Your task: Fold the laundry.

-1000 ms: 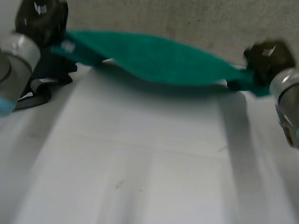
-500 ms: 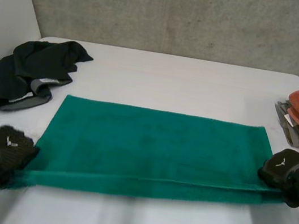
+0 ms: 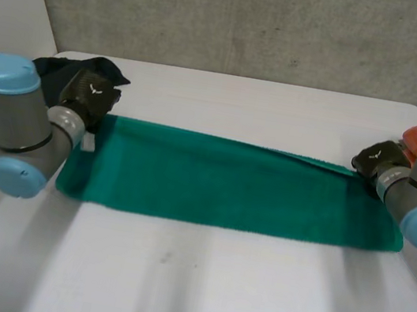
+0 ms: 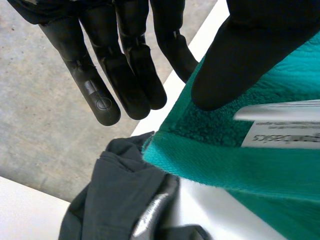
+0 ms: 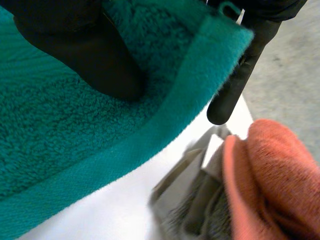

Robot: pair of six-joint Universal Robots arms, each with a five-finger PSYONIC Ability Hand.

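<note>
Green towel (image 3: 226,191) lies doubled lengthwise on the white table (image 3: 195,282), near edge flat, far corners at the hands. Left hand (image 3: 86,95) pinches the far left corner between thumb and index finger, other fingers (image 4: 95,85) straight and clear of the cloth; right hand (image 3: 374,160) pinches the far right corner between thumb and finger. Beyond sit the black garment (image 4: 115,200) and orange towel (image 5: 270,180), each just beside a corner, so a careless pull-away could snag one or skew the top layer.
</note>
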